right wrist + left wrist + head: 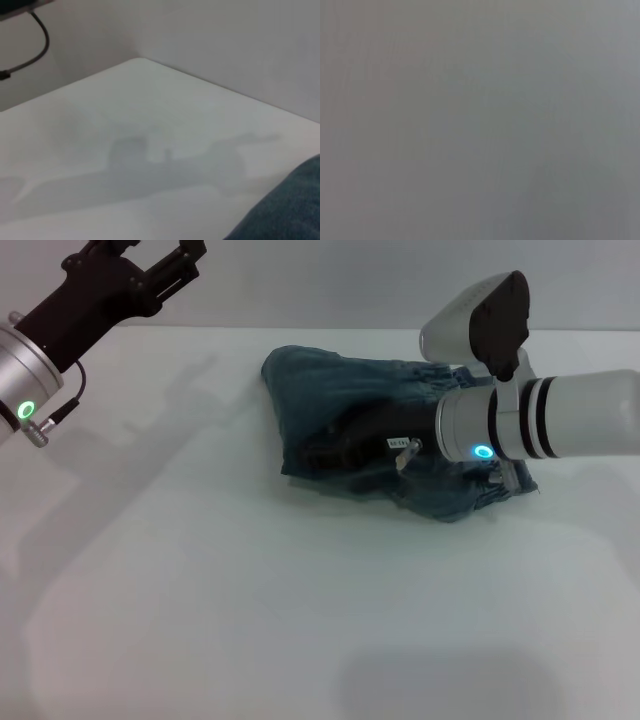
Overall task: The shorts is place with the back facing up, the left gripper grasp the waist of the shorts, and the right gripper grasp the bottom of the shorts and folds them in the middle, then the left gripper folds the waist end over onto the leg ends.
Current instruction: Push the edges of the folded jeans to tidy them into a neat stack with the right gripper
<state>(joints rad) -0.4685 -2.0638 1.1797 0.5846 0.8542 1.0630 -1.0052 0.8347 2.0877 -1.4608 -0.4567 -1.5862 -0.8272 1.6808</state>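
Clearly the shorts (350, 420) lie crumpled, faded blue-green; right end effector (335, 450) on them, grip unclear.

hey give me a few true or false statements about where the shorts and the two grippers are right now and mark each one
1. The shorts lie bunched on the white table. True.
2. The left gripper is clamped on the shorts. False: it is raised at the table's far left, well clear of the denim.
3. The right gripper is down over the shorts. True.
4. The shorts are spread flat with both legs apart. False: they are a rumpled heap.
5. The left wrist view shows denim. False: it shows only a plain grey surface.
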